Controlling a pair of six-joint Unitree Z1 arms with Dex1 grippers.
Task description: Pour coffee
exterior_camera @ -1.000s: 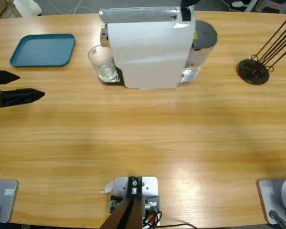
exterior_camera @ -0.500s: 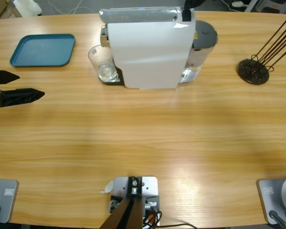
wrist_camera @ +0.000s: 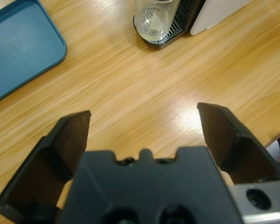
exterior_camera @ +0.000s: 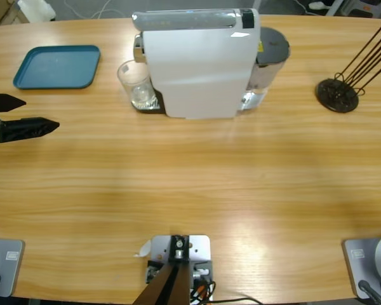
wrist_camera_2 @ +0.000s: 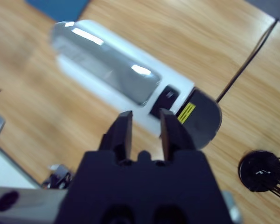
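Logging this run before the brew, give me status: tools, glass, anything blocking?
Left tool open, empty, off by the table's left edge. Right tool nearly shut, empty, above the coffee machine. Glass upright on the drip tray, beside the machine. Nothing blocking.

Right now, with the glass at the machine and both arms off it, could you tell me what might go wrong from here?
1. The glass stands on the drip tray beside the coffee machine. The open left gripper, coming in from the side, might tip it.
2. The right gripper is above the machine's top, jaws nearly closed. Pressing off target could miss the dark button.
3. The stick holder has long rods leaning outward, which a swinging arm could snag.
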